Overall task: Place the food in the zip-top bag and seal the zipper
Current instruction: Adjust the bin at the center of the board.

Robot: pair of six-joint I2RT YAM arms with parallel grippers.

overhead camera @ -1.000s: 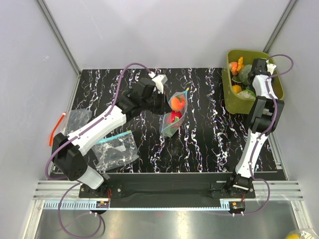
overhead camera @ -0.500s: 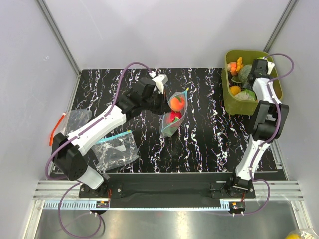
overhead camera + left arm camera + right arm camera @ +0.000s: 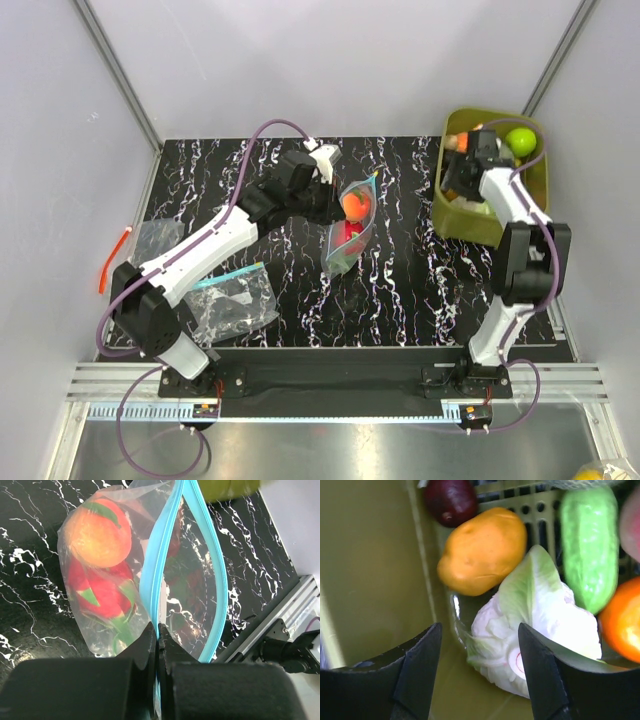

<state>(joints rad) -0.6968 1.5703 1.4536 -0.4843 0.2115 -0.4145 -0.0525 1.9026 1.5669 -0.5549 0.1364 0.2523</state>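
The zip-top bag hangs open over the middle of the table, holding a peach-orange fruit and a red fruit. My left gripper is shut on the blue-green zipper at one lip of the mouth; the other lip bows away. It also shows in the top view. My right gripper is open inside the olive-green tub, just above a white-green cabbage. An orange potato-like piece and a green cucumber lie beside it.
In the tub are also a dark purple piece, an orange fruit and a green ball. Two other clear bags lie at the left: one near the front and one with an orange-red strip.
My right gripper has swung left across the tub to its left side, and the tub has shifted left and turned. The left gripper and the bag have hardly moved.
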